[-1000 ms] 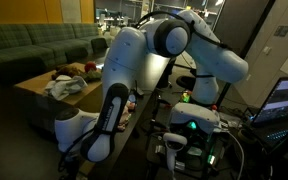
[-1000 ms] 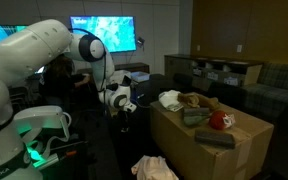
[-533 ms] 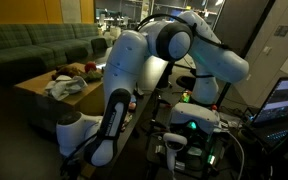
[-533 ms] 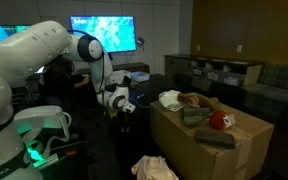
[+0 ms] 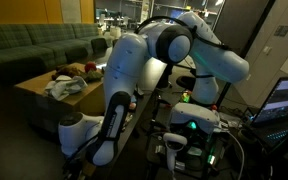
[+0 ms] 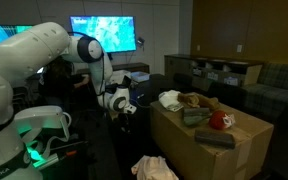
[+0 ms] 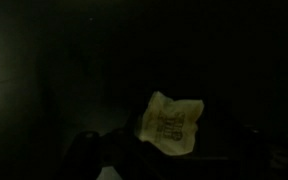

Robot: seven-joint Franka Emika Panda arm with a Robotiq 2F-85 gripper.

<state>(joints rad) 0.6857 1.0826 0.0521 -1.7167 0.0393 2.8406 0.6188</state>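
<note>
The wrist view is almost black. Only a crumpled pale yellow wrapper (image 7: 170, 124) with dark print shows, low and right of centre, on a dark surface. The fingers are lost in the dark along the bottom edge, so whether they touch the wrapper cannot be told. In an exterior view my gripper (image 6: 122, 108) hangs low, pointing down, just left of the cardboard box (image 6: 246, 150). How far the jaws stand apart is too small and dim to read there. In an exterior view the white arm (image 5: 134, 70) hides the gripper.
The cardboard box (image 5: 32, 92) carries a white cloth (image 6: 170, 99), grey items (image 6: 196, 116) and a red object (image 6: 220, 120). Another pale pink cloth (image 6: 154, 168) lies on the floor. A green couch (image 5: 24, 50) stands behind. Cables and the robot base (image 5: 194, 125) crowd the near side.
The arm's upper joint has turned slightly. The gripper stays low beside the box, and nothing on the box has moved.
</note>
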